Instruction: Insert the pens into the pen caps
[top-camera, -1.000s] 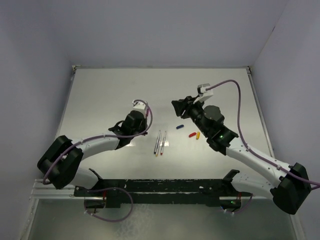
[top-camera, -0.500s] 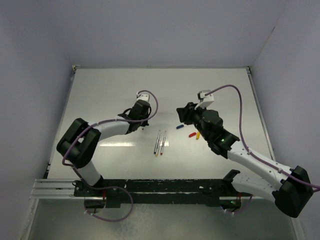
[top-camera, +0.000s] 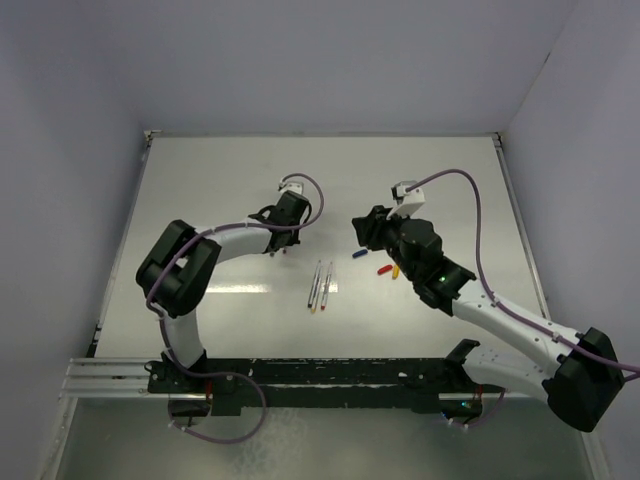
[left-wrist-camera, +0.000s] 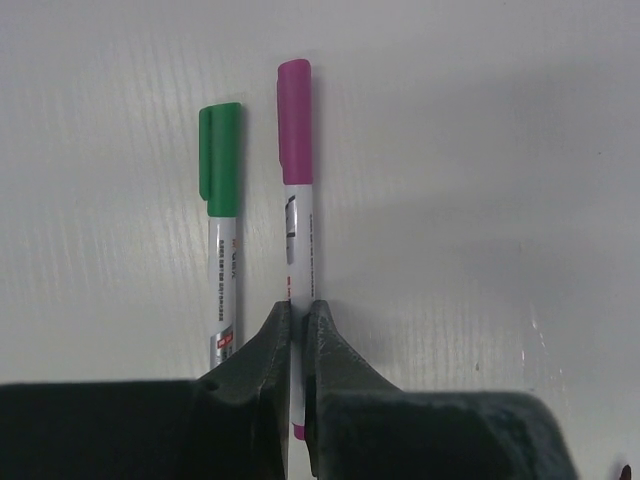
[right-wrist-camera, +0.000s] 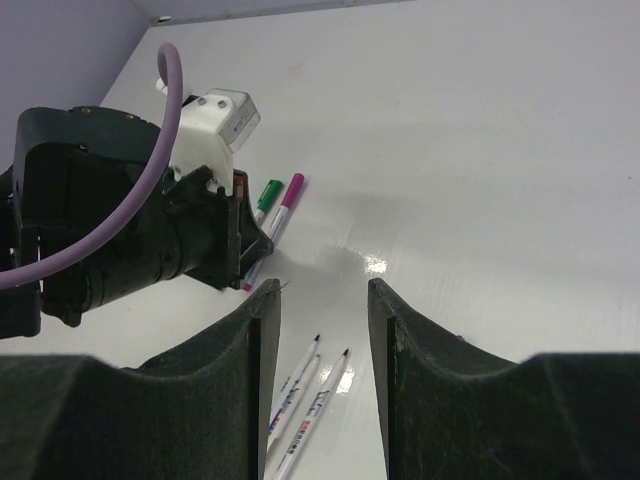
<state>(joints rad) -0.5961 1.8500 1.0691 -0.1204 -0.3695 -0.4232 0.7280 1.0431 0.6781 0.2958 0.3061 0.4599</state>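
Two pens wear caps: the green-capped pen (left-wrist-camera: 222, 250) and the purple-capped pen (left-wrist-camera: 298, 220) sit side by side, beyond and left of the three bare pens (top-camera: 321, 287). My left gripper (left-wrist-camera: 300, 318) is clenched on the purple one's barrel near its tail. I judge it is parking that pen beside the green, apart from unfinished work. Right of the bare pens lie the blue cap (top-camera: 358, 254), red cap (top-camera: 382, 269) and yellow cap (top-camera: 394, 271). My right gripper (right-wrist-camera: 322, 292) waits high up beyond them, fingers part open, pointing sideways.

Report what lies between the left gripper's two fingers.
The white barrel of the purple-capped pen, pinched by the left gripper. The left wrist view shows it; the green-capped pen lies alongside, outside the grip.
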